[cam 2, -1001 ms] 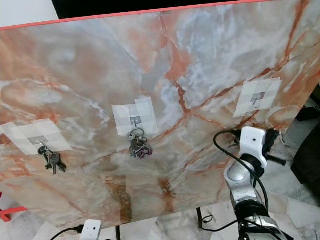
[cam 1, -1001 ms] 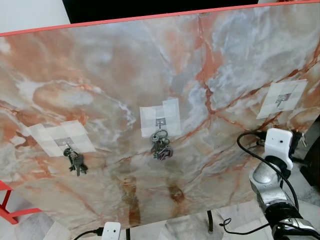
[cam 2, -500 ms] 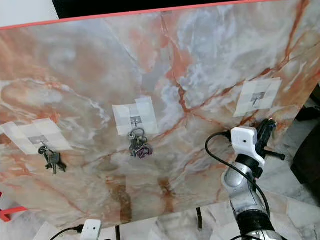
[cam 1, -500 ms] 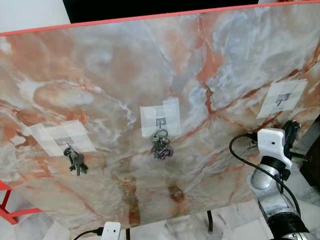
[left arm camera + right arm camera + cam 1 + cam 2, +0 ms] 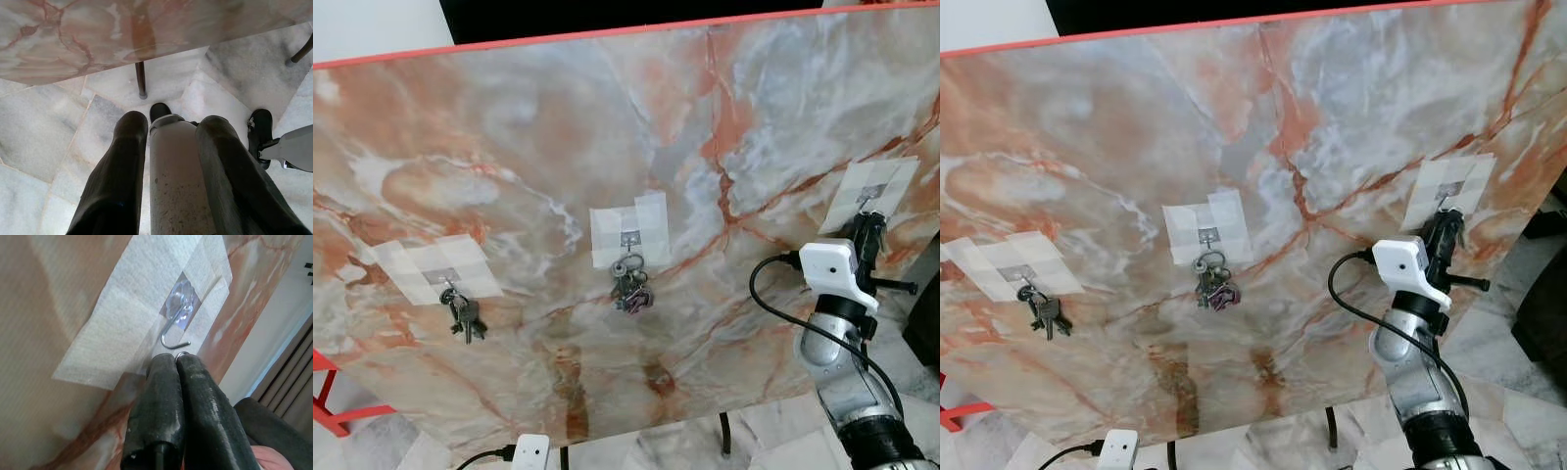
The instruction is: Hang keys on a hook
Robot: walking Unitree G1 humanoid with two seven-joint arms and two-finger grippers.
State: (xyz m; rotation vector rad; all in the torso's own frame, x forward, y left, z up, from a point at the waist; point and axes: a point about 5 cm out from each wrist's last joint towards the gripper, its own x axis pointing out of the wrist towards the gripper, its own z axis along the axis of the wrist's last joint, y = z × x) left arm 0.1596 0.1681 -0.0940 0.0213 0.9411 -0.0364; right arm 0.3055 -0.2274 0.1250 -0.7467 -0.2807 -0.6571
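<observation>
A marble board (image 5: 509,147) carries three small metal hooks on white tape patches. A bunch of keys (image 5: 462,315) hangs on the left hook, and another bunch (image 5: 628,289) on the middle hook. The right hook (image 5: 867,196) is bare. My right gripper (image 5: 868,225) is raised just below it. In the right wrist view its fingers (image 5: 166,382) are pressed together, a thin key ring (image 5: 182,354) pokes out at their tips, and the bare hook (image 5: 175,331) curves just beyond the ring. My left gripper (image 5: 171,127) hangs low over the floor with its fingers apart.
The board leans on thin dark legs (image 5: 141,78) over a marble tile floor (image 5: 44,142). A red frame (image 5: 333,411) stands at the lower left. Black cable (image 5: 783,304) loops beside my right wrist. A dark furniture edge (image 5: 1542,294) sits at the far right.
My right arm has risen and swung up and to the left, bringing its fingertips from beside the board's lower right edge to just under the right hook. The left arm has stayed put.
</observation>
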